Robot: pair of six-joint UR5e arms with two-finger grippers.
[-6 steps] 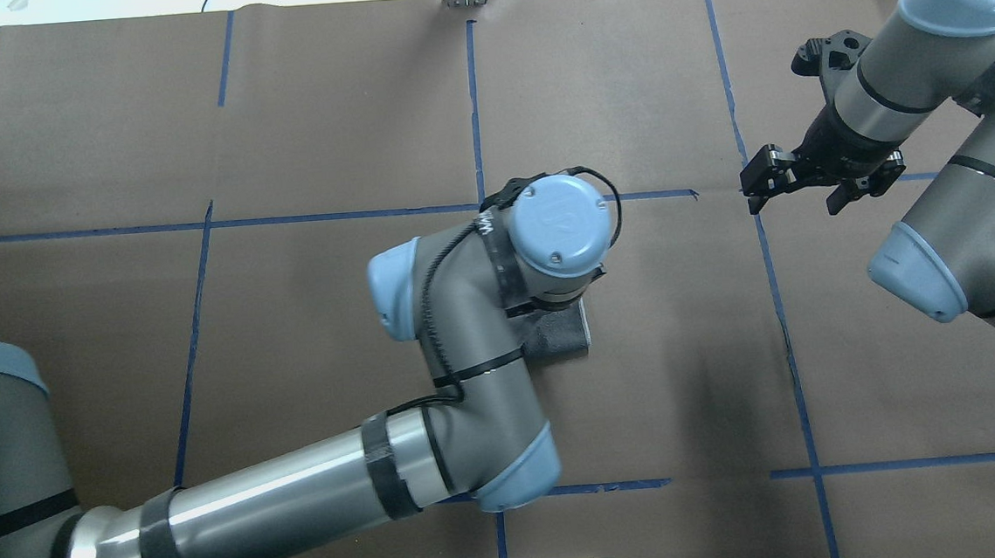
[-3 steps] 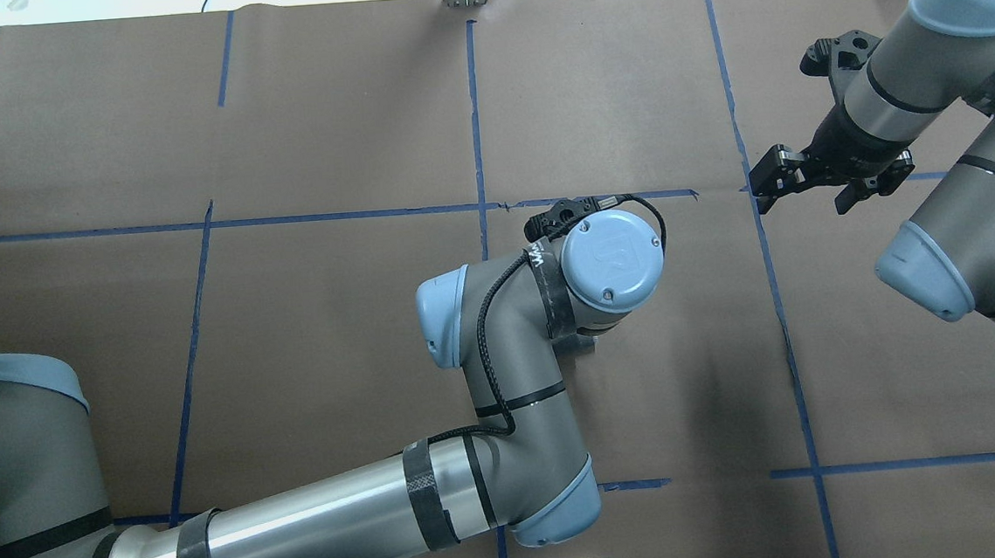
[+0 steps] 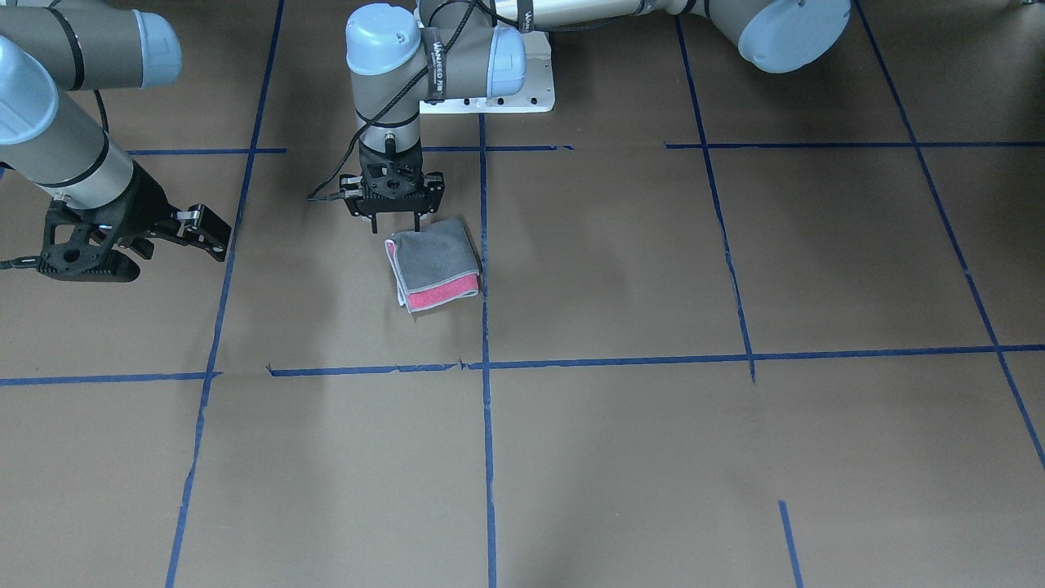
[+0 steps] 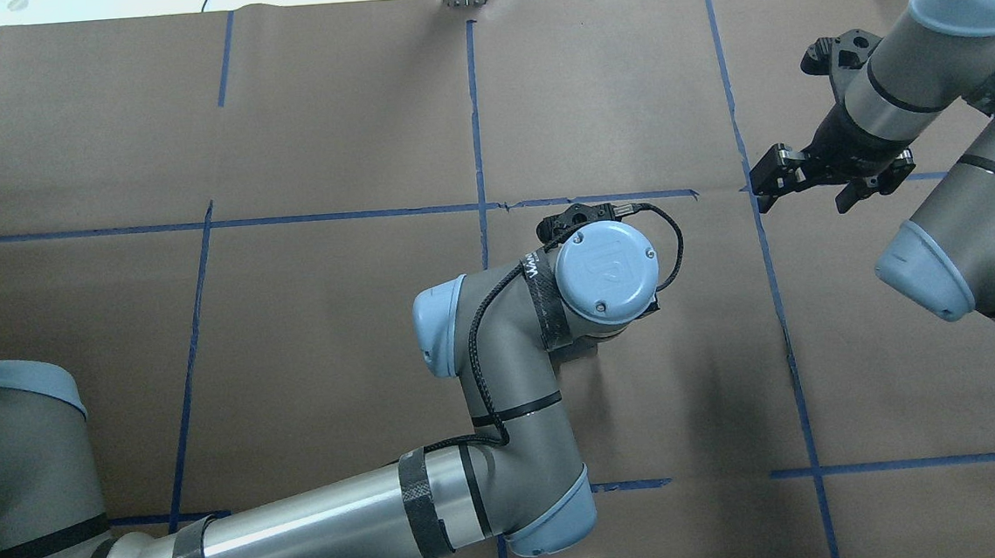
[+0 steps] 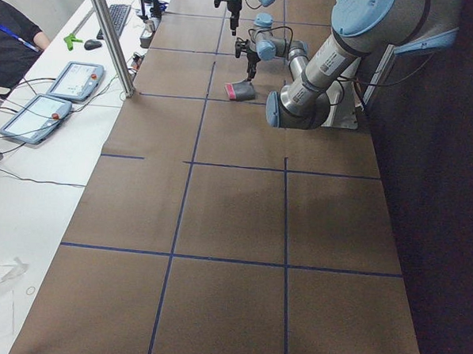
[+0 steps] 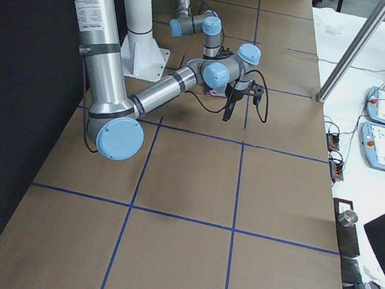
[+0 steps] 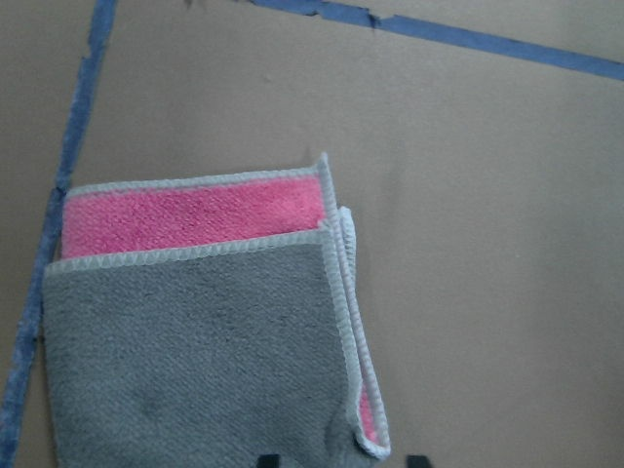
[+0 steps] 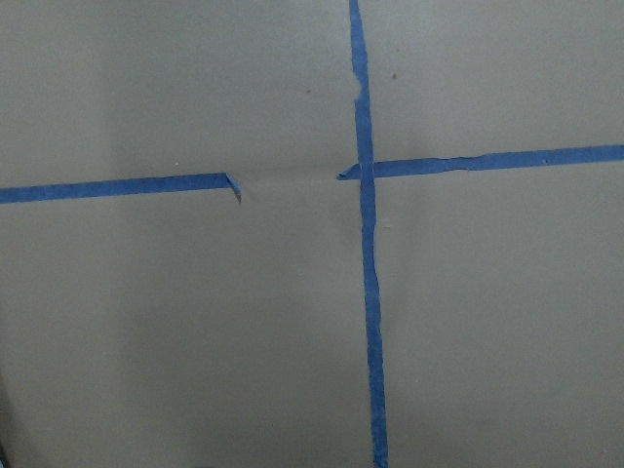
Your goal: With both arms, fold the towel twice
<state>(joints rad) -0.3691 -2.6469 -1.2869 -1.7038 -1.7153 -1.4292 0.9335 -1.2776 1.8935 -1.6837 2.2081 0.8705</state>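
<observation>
The towel lies folded small on the table, grey face up, with a pink strip along its far edge. It fills the lower left of the left wrist view and shows small in the exterior left view. My left gripper hangs straight down over the towel's edge nearest the robot, open and empty; its two tips just show in the left wrist view. In the overhead view the left wrist hides the towel. My right gripper is open and empty, well off to the side above bare table.
The brown table cover carries a grid of blue tape lines. The white pedestal base stands behind the left gripper. Operator tablets lie on a side bench beyond the table.
My left wrist has moved right and toward the robot in the overhead view and now covers the towel there. The right gripper has shifted slightly right.
</observation>
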